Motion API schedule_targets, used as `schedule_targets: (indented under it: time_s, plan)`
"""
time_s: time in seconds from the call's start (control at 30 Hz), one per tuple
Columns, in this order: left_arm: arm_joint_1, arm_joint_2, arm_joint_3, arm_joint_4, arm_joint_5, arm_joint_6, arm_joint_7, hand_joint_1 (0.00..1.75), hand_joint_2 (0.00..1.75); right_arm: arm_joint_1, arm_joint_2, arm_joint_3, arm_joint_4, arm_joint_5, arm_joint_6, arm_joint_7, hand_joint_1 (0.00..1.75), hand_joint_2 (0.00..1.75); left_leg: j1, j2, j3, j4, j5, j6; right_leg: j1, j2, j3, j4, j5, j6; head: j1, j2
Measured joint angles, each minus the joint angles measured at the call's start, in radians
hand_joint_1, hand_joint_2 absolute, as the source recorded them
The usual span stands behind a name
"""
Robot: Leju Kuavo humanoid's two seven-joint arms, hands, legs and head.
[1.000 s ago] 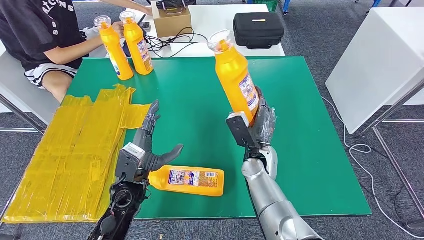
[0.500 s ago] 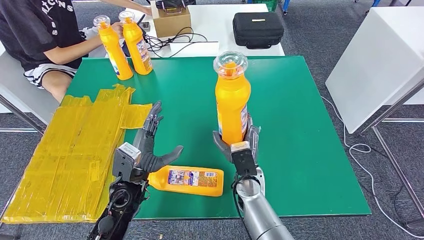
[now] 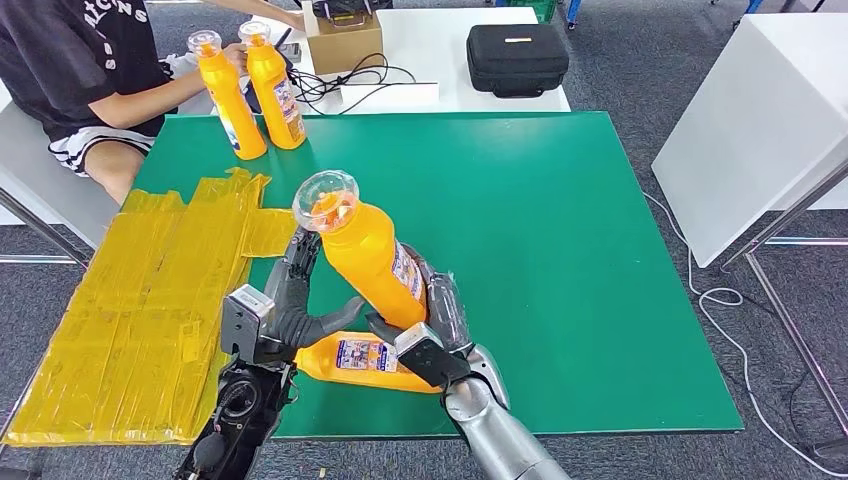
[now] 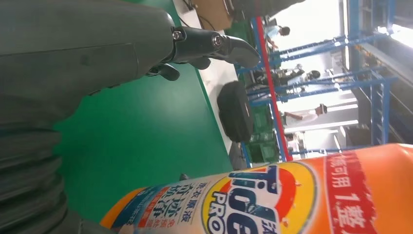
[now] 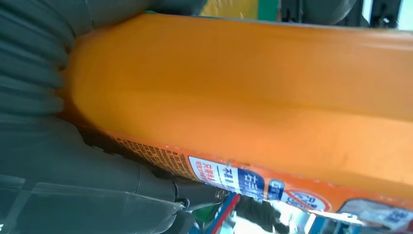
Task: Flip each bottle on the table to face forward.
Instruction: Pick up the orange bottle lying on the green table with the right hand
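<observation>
My right hand (image 3: 432, 332) grips an orange bottle (image 3: 372, 262) by its lower body. The bottle leans to the left, with its clear cap (image 3: 326, 199) up. In the right wrist view the orange bottle (image 5: 253, 92) lies across my right hand (image 5: 73, 165). A second orange bottle (image 3: 352, 357) lies on its side on the green table (image 3: 560, 230), partly hidden behind that hand. My left hand (image 3: 292, 296) stands open beside the lying bottle, its thumb near the bottle's neck end. The left hand's fingers (image 4: 214, 43) are spread above a labelled orange bottle (image 4: 272, 200); which bottle it is I cannot tell.
Two more orange bottles (image 3: 219, 98) (image 3: 277, 88) stand upright at the table's back left corner, beside a seated person (image 3: 80, 70). Yellow sheeting (image 3: 140, 290) covers the table's left side. A black case (image 3: 516, 58) and a cardboard box (image 3: 345, 40) sit on the white table behind.
My right hand has carried its bottle from the table's middle to the left and nearer, tipping it from upright to leaning left over the lying bottle. The left hand has barely moved.
</observation>
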Motion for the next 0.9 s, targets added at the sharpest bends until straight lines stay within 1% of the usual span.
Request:
schedule_targets:
  time_s: [0.13, 0.23, 0.9]
  plan:
    - [0.005, 0.001, 0.008, 0.006, 0.005, -0.013, 0.001, 0.0, 1.75, -0.029, -0.017, 0.02, 0.007, 0.036, 0.125, 0.052, 1.75, 1.75, 0.0, 0.0, 0.0, 0.0, 0.0, 0.0, 0.0, 0.0, 0.0, 0.0, 0.0, 0.0, 0.0, 0.0]
    - [0.012, 0.001, 0.011, 0.007, 0.006, -0.017, 0.0, 0.0, 1.75, -0.039, -0.028, 0.028, 0.008, 0.057, 0.169, 0.068, 1.75, 1.75, 0.0, 0.0, 0.0, 0.0, 0.0, 0.0, -0.001, 0.0, 0.0, 0.0, 0.0, 0.0, 0.0, 0.0]
    - [0.015, 0.001, 0.016, 0.008, 0.006, -0.018, 0.0, 0.0, 1.75, -0.05, -0.037, 0.04, 0.013, 0.065, 0.184, 0.073, 1.75, 1.75, 0.0, 0.001, 0.0, 0.0, 0.0, 0.0, 0.0, 0.0, 0.0, 0.0, 0.0, 0.0, 0.0, 0.0]
